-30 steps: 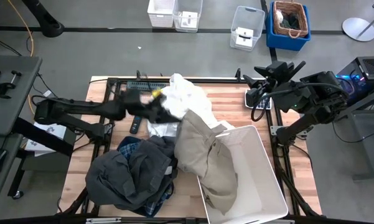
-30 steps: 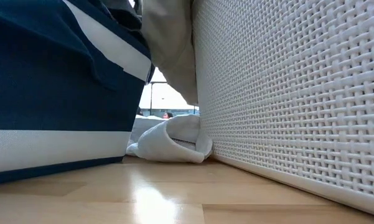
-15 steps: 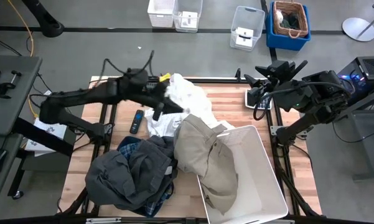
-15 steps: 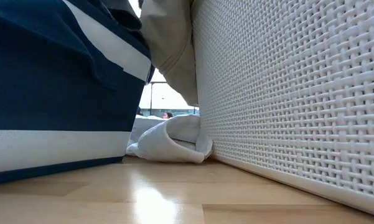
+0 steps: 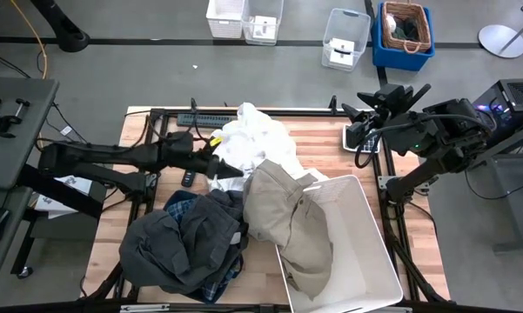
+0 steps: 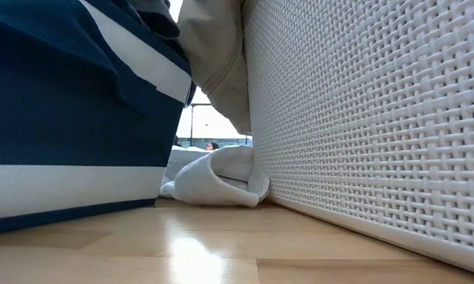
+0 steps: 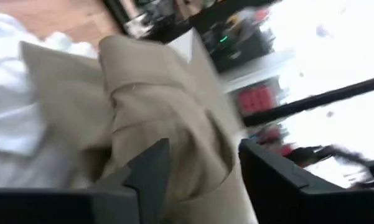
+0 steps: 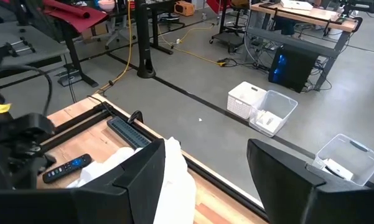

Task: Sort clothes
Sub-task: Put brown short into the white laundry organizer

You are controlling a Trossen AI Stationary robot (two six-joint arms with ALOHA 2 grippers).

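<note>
Reaching arm: the left gripper (image 5: pixel 216 162) is held well above the table's left half, its tip over the edge of the white piece (image 5: pixel 257 143)
Left fingers: its two fingers (image 7: pixel 150 169) stand apart with nothing between them, the beige khaki piece (image 7: pixel 155 99) just ahead in the left wrist view
Right arm: the right gripper (image 5: pixel 358 117) waits off the far right corner of the table (image 5: pixel 331 152), fingers (image 8: pixel 146 171) spread and empty
White piece: bunched at the far middle of the table, touching the khaki piece; a fold of it also shows on the wood in the low view (image 6: pixel 217 180)
Beige khaki piece: draped over the near-left rim of the white bin (image 5: pixel 365 235), partly inside and partly hanging out
Dark grey-black piece: heaped (image 5: pixel 178 248) at the near left, on top of the plaid shirt
Plaid shirt: the blue-and-white plaid shirt (image 5: pixel 184 205) peeks out from under the dark heap
Remote: a black remote (image 5: pixel 188 177) lies on the table just beside the left arm
</note>
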